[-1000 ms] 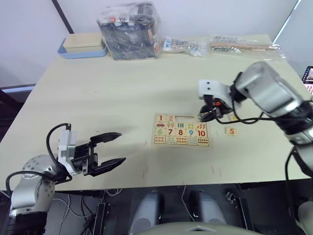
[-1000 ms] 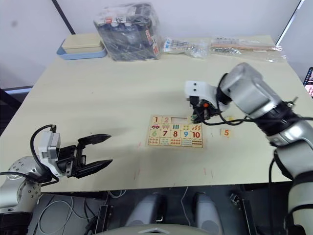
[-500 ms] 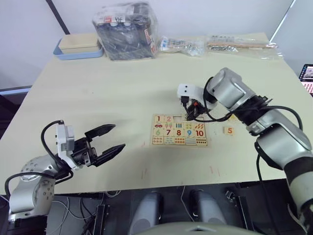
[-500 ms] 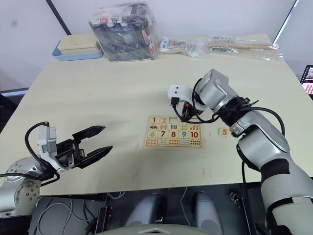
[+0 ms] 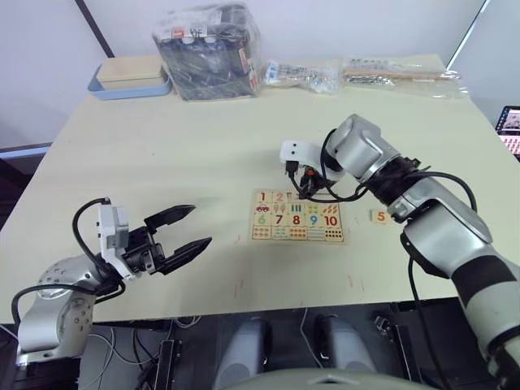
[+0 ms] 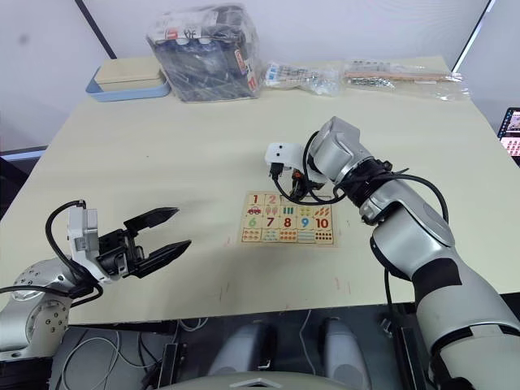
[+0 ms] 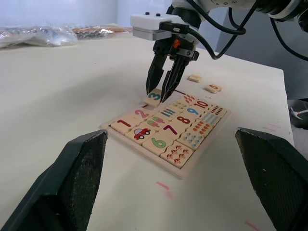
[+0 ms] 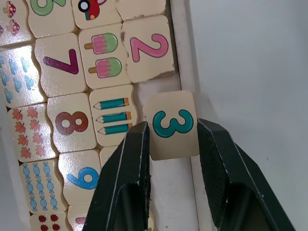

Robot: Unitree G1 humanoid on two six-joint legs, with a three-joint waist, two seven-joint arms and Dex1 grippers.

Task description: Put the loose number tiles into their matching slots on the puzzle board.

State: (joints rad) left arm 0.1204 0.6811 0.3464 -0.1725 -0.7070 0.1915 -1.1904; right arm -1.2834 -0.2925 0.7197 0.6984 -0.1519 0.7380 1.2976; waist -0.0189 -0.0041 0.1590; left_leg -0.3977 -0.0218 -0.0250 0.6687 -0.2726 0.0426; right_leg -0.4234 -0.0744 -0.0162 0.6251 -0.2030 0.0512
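Note:
The puzzle board point(image 5: 298, 218) lies flat on the table, right of centre. Tiles 1 and 2 point(image 8: 146, 49) sit in its top row, and the slots point(image 5: 321, 197) beside them are bare. My right gripper point(image 5: 302, 192) hangs over the board's far rim, shut on the teal number 3 tile point(image 8: 173, 124), which hovers by the slot next to tile 2. A loose tile with an orange 5 point(image 5: 379, 216) lies on the table right of the board, and another loose tile point(image 7: 195, 78) lies near it. My left gripper point(image 5: 199, 226) stands open and empty, well left of the board.
A blue-and-beige tray point(image 5: 134, 77) sits at the far left corner, a plastic-wrapped dark box point(image 5: 211, 47) beside it. Clear packets point(image 5: 305, 75) and a long wrapped bundle point(image 5: 402, 73) line the far edge. The table's near edge runs well below the board.
My right gripper has carried the 3 tile leftward along the board's top row toward tile 2. The left gripper stays open in about the same place. The camera shifted slightly.

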